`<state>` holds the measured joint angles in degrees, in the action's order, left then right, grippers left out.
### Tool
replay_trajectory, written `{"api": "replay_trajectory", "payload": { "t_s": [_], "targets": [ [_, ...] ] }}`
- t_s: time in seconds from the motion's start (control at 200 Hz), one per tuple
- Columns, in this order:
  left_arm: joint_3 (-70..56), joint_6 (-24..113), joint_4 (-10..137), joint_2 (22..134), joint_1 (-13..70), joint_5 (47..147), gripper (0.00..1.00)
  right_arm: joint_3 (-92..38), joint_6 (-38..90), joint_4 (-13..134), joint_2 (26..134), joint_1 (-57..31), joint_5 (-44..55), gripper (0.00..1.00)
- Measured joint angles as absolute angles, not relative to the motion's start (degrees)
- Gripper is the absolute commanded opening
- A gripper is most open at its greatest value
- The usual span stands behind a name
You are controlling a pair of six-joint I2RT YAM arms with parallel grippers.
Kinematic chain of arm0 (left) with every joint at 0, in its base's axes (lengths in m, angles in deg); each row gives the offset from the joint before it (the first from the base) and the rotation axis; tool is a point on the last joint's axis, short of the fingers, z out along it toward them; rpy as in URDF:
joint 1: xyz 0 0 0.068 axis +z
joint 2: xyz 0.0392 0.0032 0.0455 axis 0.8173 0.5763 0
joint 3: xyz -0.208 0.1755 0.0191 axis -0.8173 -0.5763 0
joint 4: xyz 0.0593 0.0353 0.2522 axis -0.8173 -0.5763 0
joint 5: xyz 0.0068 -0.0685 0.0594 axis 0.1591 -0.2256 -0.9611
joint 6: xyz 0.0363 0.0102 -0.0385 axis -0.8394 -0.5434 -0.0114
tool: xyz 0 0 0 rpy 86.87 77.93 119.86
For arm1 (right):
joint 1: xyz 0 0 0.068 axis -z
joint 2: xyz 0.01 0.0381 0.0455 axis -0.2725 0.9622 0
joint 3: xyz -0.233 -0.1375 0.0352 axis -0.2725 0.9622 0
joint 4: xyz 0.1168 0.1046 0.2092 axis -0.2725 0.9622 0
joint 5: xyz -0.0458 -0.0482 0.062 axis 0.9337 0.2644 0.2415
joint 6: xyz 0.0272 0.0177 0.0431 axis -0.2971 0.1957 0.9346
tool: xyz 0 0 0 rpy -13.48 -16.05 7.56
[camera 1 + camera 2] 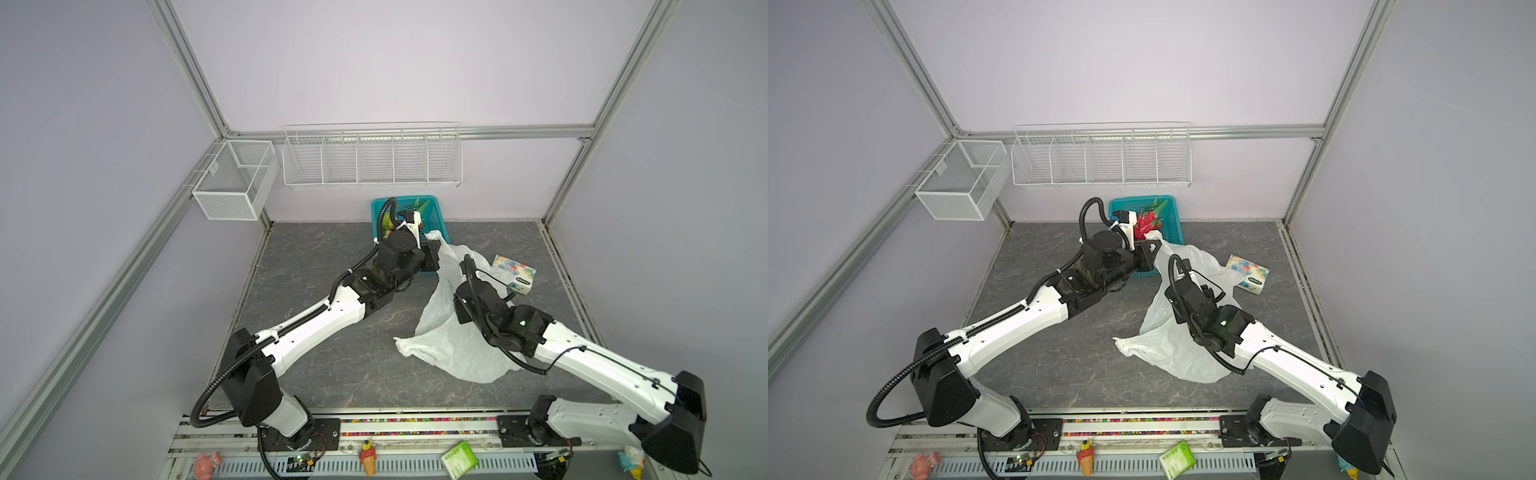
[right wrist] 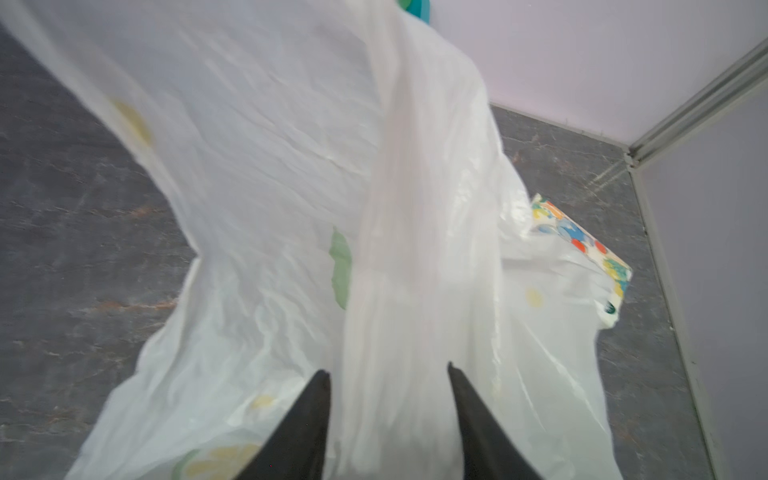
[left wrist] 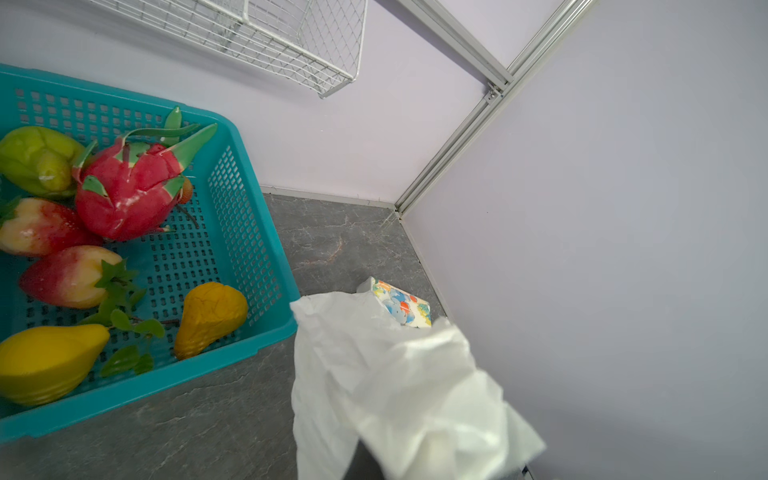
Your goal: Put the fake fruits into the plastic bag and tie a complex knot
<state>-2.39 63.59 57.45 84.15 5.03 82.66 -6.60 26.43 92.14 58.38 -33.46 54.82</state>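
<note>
While the fruits lie unpacked, stock stands thus.

- Left jaws: closed on an upper corner of the bag (image 1: 453, 345), held raised just beside the basket (image 3: 249, 232).
- Right jaws: a narrow way apart, with black fingers (image 2: 307, 419) on either side of a bunched band of the bag. They are closing, but do not pinch it yet.
- Bag: hangs from the left jaws and trails away from the basket over the bench (image 1: 316, 361). Its lower part is crumpled, the mouth is not spread, and nothing shows inside.
- Fruits, all inside the basket: dragon fruit (image 3: 124, 195), two strawberries (image 3: 41, 228), two yellow pear-shaped pieces (image 3: 210, 316), one green piece (image 3: 37, 162).
- Packet (image 1: 514, 274): on the bench, on the bag's far side from the basket, touching the film.
- Step in hand, as judged: opening the mouth.
- Handling note:
  - The right jaws should take a single layer of rim opposite the left hold, not the whole bunch.
  - They should then draw it away from the basket so the mouth gapes toward the fruits.
  - Keep the left hold high.
  - Pull slowly, since thin film slips and tears.
</note>
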Motion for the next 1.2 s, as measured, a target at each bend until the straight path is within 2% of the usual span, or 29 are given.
{"api": "replay_trajectory", "payload": {
  "t_s": [0.125,0.185,0.29,0.4,0.65,0.855,1.04,1.2],
  "targets": [
    [-3.7,62.3,56.6,84.1,6.6,82.2,0.01,-7.8,23.5,97.8,53.4,-28.9,52.2,0.11],
    [-4.9,60.9,56.5,84.0,7.6,82.0,0.15,-9.5,21.8,100.4,50.3,-25.7,49.4,0.08],
    [-8.7,58.0,57.0,83.3,8.7,82.4,0.48,-12.7,21.1,102.7,45.5,-19.3,42.1,0.06],
    [-12.6,55.8,57.7,81.9,9.1,83.7,0.65,-13.4,22.3,103.0,43.2,-13.0,33.2,0.06],
    [-21.5,56.4,62.2,74.2,9.4,90.5,0.81,-13.7,28.1,103.5,46.5,-4.5,20.8,0.06],
    [-34.4,62.4,66.8,66.9,7.9,92.9,0.89,-8.5,39.4,95.2,44.9,-3.7,16.7,0.06],
    [-42.6,68.6,68.9,61.0,5.2,92.6,0.93,-5.2,47.0,89.5,44.5,-5.3,17.1,0.06],
    [-42.2,71.0,70.2,63.1,4.8,92.4,0.91,-5.2,49.5,85.5,45.7,-7.3,17.1,0.06]
  ]
}}
